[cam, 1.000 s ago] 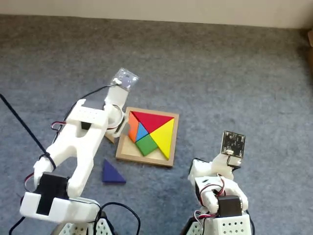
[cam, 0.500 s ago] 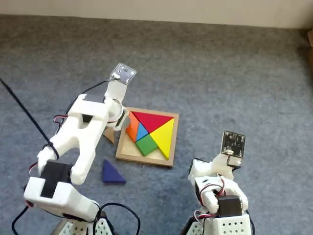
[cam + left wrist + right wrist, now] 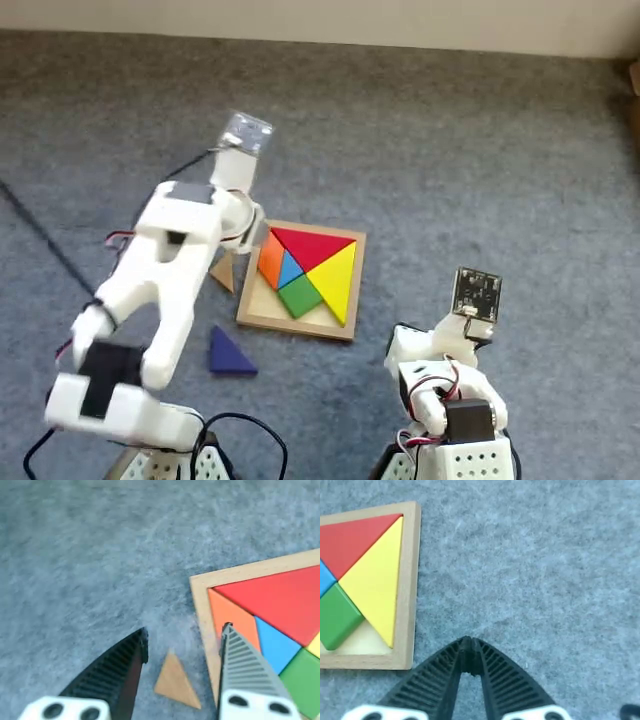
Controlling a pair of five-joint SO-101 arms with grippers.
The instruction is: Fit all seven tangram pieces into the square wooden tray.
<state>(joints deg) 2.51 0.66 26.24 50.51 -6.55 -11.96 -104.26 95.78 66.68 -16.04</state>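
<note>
The square wooden tray [image 3: 357, 262] lies mid-table with red [image 3: 310, 246], yellow [image 3: 338, 280], green [image 3: 299, 297], blue [image 3: 290, 271] and orange [image 3: 271, 260] pieces in it. A tan wooden triangle [image 3: 174, 682] rests on the carpet just outside the tray's left edge, between the fingers of my open left gripper [image 3: 184, 639]. One finger hovers over the orange piece [image 3: 231, 616]. A dark blue triangle [image 3: 229, 353] lies loose on the carpet in front of the tray. My right gripper [image 3: 469, 642] is shut, empty, above bare carpet near the tray's front right corner [image 3: 406, 660].
Grey carpet covers the whole table. The left arm [image 3: 160, 290] stretches over the carpet left of the tray. The right arm's base [image 3: 447, 395] sits at the front right. A strip of bare tray floor [image 3: 355, 642] shows beside the green and yellow pieces.
My left arm has swung slightly back, along the tray's left edge, uncovering more of the tan triangle. The right arm has not moved.
</note>
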